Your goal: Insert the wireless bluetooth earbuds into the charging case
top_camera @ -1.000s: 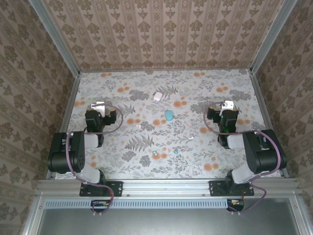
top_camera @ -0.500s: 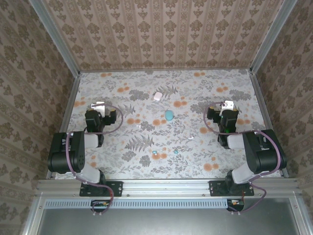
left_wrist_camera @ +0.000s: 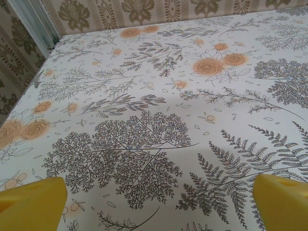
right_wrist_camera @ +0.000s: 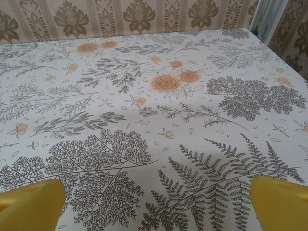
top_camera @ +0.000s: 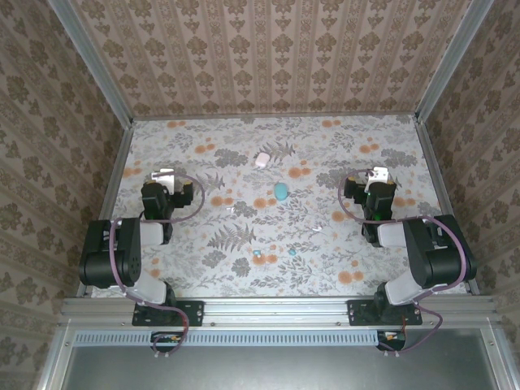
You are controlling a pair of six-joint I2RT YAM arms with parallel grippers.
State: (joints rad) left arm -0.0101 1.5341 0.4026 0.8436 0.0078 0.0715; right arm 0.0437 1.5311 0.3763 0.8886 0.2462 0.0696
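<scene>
Left end effector (top_camera: pixel 165 174) spread wide, low over desk (top_camera: pixel 203 276) left side. Two teal earbuds (top_camera: pixel 257 254) loose at front centre. White case (top_camera: pixel 262 159), teal case (top_camera: pixel 281 192) farther back. Right end effector (top_camera: pixel 379 174) spread wide, right side.

The left arm (top_camera: pixel 122 252) folds at lower left, the right arm (top_camera: pixel 426 252) at lower right; left hand (top_camera: pixel 165 174) and right hand (top_camera: pixel 379 173) gape, yellow fingertips (left_wrist_camera: pixel 32 204) wide apart.

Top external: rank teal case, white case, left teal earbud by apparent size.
1. teal case
2. white case, slightly smaller but farther back, so unsure
3. left teal earbud, clearly smallest
</scene>
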